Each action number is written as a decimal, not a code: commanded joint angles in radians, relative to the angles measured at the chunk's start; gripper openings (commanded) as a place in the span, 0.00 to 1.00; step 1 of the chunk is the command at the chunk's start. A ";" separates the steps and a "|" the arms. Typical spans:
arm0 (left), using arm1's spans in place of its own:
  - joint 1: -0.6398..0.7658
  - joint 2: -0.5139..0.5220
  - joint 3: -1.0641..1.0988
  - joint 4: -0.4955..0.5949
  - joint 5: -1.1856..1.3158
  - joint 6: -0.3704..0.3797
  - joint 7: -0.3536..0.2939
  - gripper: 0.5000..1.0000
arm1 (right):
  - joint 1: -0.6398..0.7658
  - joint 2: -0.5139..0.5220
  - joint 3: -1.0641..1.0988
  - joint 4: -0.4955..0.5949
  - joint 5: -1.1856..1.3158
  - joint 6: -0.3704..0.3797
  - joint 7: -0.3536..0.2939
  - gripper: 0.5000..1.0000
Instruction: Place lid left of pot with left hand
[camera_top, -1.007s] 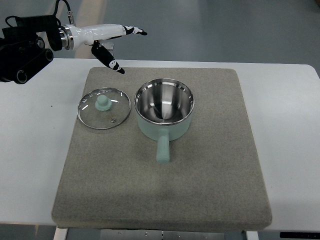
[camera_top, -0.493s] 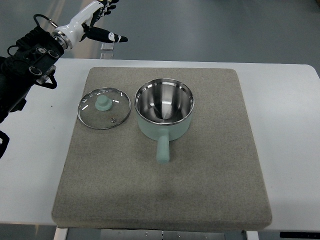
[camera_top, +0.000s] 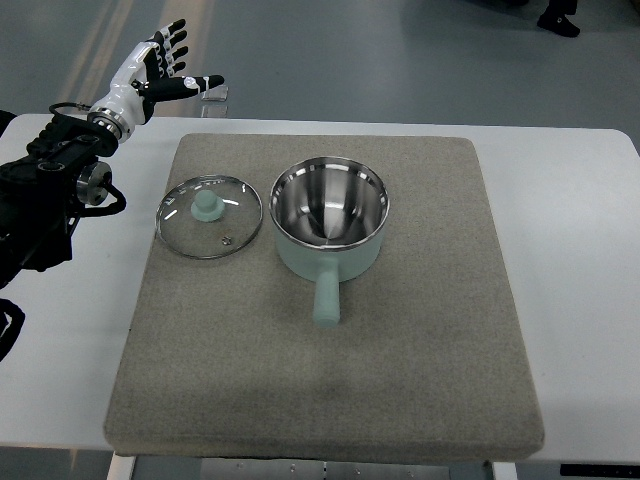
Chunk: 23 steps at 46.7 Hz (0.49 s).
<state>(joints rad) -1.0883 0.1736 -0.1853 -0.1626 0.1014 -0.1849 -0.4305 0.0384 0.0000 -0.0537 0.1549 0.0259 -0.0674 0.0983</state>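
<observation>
The round glass lid (camera_top: 210, 217), steel-rimmed with a mint green knob, lies flat on the coarse grey mat (camera_top: 420, 380), just left of the mint pot (camera_top: 329, 222) with its shiny steel interior. The left hand (camera_top: 152, 74) hangs beyond the white tabletop (camera_top: 575, 260), fingers spread, holding nothing.

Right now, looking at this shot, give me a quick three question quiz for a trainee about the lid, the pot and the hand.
1. True or false: the lid sits on the pot.
2. Which side of the pot is the lid on in the picture: A left, B right, C behind?
3. Is the left hand holding anything?

Key: 1 false; it lies flat on the mat. 2 A. 3 No, its fingers are spread, off past the table's far edge.
</observation>
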 joint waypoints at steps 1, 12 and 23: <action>0.002 -0.014 -0.048 0.011 -0.041 0.002 0.099 0.96 | 0.000 0.000 0.000 0.000 -0.001 0.000 0.000 0.84; 0.002 -0.039 -0.149 0.009 -0.132 -0.015 0.119 0.95 | 0.000 0.000 0.000 0.000 0.000 0.000 0.000 0.84; 0.010 -0.062 -0.164 0.009 -0.131 -0.059 0.056 0.96 | 0.000 0.000 0.000 0.000 0.000 0.001 0.000 0.84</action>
<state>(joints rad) -1.0845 0.1120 -0.3511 -0.1546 -0.0315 -0.2294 -0.3593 0.0383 0.0000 -0.0537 0.1549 0.0257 -0.0676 0.0981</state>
